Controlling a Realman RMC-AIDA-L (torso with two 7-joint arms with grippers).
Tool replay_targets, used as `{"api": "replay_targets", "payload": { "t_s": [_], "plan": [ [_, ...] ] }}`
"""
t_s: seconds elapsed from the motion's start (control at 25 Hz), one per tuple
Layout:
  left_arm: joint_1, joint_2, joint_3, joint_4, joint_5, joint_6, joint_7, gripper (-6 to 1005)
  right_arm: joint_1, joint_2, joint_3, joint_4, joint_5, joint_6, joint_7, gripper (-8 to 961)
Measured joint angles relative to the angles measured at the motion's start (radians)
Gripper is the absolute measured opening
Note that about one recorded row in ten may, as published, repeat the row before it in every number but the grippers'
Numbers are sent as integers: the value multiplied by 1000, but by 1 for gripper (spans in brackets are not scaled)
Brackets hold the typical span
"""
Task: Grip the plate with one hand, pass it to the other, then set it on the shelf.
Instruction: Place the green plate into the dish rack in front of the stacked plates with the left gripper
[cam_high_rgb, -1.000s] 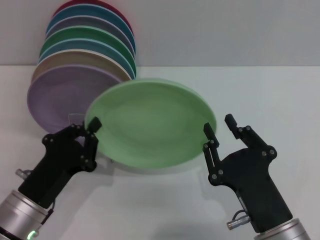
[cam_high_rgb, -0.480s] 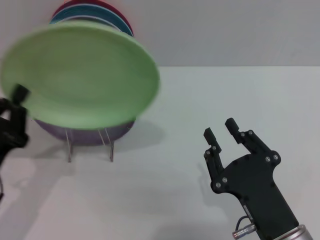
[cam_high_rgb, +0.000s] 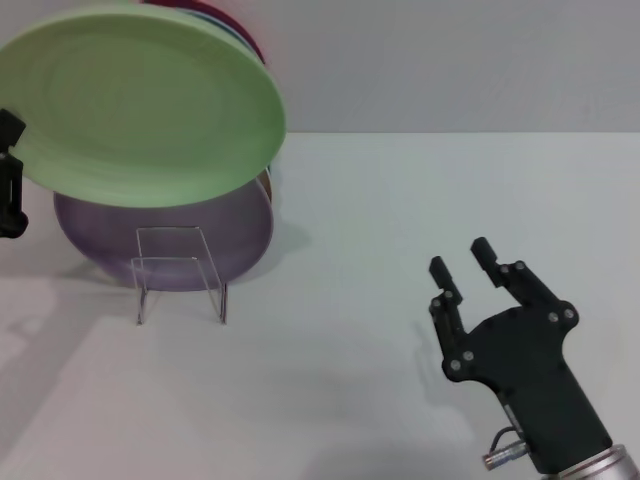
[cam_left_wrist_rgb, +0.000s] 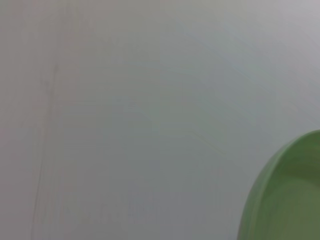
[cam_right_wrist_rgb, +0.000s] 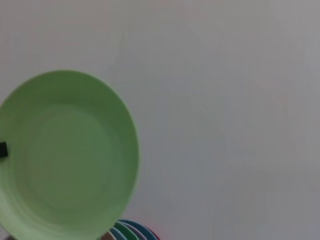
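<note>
The plate (cam_high_rgb: 140, 105) is up in the air at the far left of the head view, tilted with its hollow face toward the camera, in front of the stack of coloured plates (cam_high_rgb: 225, 25) leaning at the back. Its lower edge overlaps the top of the lilac plate (cam_high_rgb: 165, 235), which stands behind the shelf (cam_high_rgb: 180, 272) on the white surface (cam_high_rgb: 350, 300).

The left gripper (cam_high_rgb: 10, 175) sits at the plate's left rim, at the very edge of the head view; its fingers are clamped on that rim, and in the right wrist view a small dark fingertip (cam_right_wrist_rgb: 3, 149) shows against the plate's edge. The left wrist view catches only a curved slice of the plate's rim.

The right gripper (cam_high_rgb: 464, 258) is well apart from the plate, low on the right over the surface, its fingers spread apart and holding nothing.
</note>
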Motion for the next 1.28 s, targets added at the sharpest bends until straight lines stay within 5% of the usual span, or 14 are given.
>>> {"api": "replay_targets", "payload": {
  "t_s": [0.28, 1.28],
  "plan": [
    [-7, 47, 6, 24, 57, -10, 39, 116, 2, -1, 15, -21, 85, 0, 0, 349],
    [-14, 41, 31, 85, 80, -86, 176, 149, -4, 2, 67, -21, 92, 0, -10, 348]
  ]
}}
